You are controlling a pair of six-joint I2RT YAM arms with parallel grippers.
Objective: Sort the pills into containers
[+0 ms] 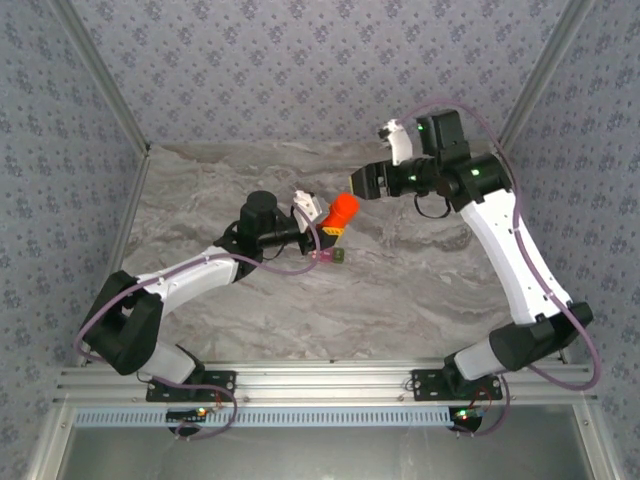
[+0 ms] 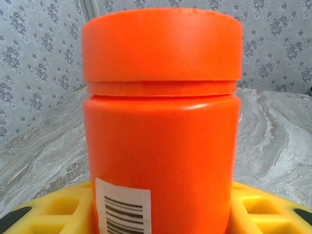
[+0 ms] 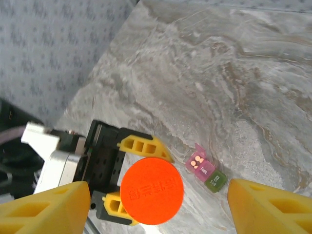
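Left gripper (image 1: 325, 228) clenched on the upright orange bottle (image 1: 343, 209), lid on, over mid-table. Right gripper (image 1: 360, 182) released, fingers wide, poised above and just far-right of the lid; the bottle's axis runs vertical toward it. Pill box (image 3: 206, 171) lies on the table (image 1: 420, 290) just near of the bottle; its pink cell possibly holds pills.

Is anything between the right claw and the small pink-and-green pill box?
Nothing visible covers the small pink-and-olive compartment box. The orange-red cylindrical bottle, held in the left claw, stands close beside it, under the open right claw.
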